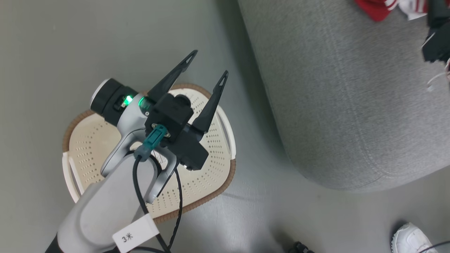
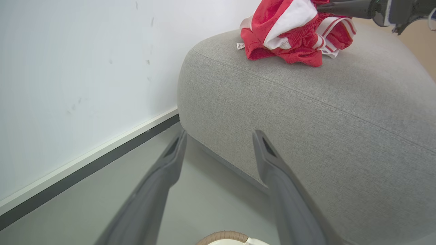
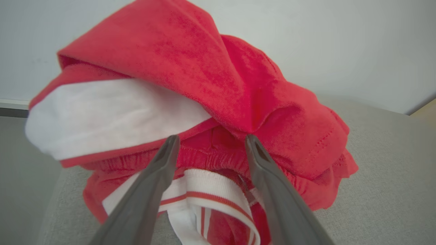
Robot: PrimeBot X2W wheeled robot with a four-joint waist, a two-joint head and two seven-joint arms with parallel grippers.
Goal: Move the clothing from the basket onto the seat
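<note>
The clothing (image 2: 289, 37), a crumpled heap of red sports garments with white panels and striped trim, lies on top of the grey seat (image 2: 306, 119), close to the seat's far edge near the white wall (image 2: 68, 68). The right gripper (image 3: 212, 137) is at the heap with its two dark fingers (image 3: 150, 183) spread apart. Their tips are against the red fabric just above an elastic waistband and they clamp nothing; whether they actually touch the cloth I cannot tell. From the head view, that gripper shows as a dark shape at the seat's upper right, beside a sliver of the red clothing (image 1: 378, 8). The left gripper (image 1: 209, 63) hangs over the cream basket (image 1: 88, 140), its jaws wide apart with nothing between them, its fingers pointing toward the seat's (image 1: 351, 105) rounded near edge. The basket stands on the grey floor (image 1: 52, 52) just beside the seat, not touching it, its perforated bottom in plain sight. A person's white shoe (image 1: 411, 239) is on the floor below the seat's front corner.
</note>
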